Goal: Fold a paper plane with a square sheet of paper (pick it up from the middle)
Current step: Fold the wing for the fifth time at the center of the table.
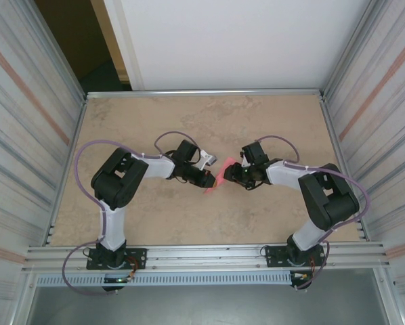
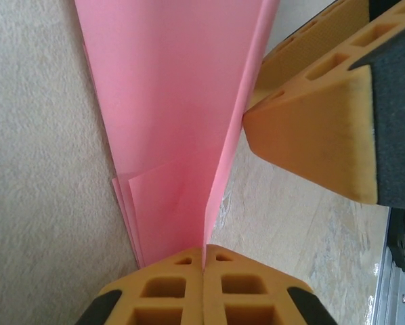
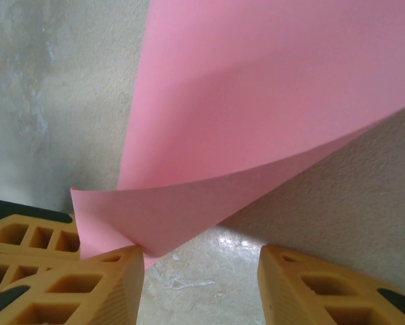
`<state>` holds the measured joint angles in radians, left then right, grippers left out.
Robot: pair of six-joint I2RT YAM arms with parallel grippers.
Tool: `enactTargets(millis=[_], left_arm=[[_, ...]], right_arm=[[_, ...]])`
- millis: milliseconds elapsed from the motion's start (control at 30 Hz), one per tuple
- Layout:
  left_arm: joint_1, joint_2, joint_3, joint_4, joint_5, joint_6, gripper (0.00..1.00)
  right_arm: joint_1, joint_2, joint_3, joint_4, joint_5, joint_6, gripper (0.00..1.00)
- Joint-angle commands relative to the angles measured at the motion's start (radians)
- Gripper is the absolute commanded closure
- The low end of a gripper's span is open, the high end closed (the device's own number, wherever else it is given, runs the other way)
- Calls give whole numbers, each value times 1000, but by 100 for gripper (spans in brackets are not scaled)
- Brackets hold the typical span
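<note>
The left gripper [image 2: 204, 265] has its jaws pressed together, pinching the narrow end of the pink paper sheet [image 2: 175, 115], which is creased lengthwise into a wedge. The right gripper [image 3: 201, 256] stands spread, with one finger [image 3: 94, 284] just at the sheet's curled corner and the other apart from it. Seen from the left wrist, a right finger crowds the sheet's raised edge. Both grippers meet mid-table [image 1: 270, 122], between corrugated side walls [image 1: 26, 108].

The left arm [image 1: 114, 186] and right arm [image 1: 328, 200] had black joints, pale grey links and looping purple cables [image 1: 76, 168]. Their pincer fingers [image 2: 128, 298] were ochre with rectangular hollows.
</note>
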<state>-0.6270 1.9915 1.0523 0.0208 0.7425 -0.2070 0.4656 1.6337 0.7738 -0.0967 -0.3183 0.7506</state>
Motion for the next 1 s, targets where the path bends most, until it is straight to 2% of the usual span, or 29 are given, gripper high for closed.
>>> enactTargets(millis=[0, 367, 667, 967], left_arm=[[11, 44, -24, -32, -29, 1, 92], [11, -2, -24, -50, -26, -14, 87], [18, -56, -46, -59, -37, -37, 80], [23, -89, -58, -79, -43, -40, 80]], right_arm=[[15, 68, 47, -48, 46, 10, 52], [39, 214, 136, -147, 94, 39, 54], [45, 246, 152, -167, 98, 40, 51], [45, 254, 154, -172, 94, 40, 51]])
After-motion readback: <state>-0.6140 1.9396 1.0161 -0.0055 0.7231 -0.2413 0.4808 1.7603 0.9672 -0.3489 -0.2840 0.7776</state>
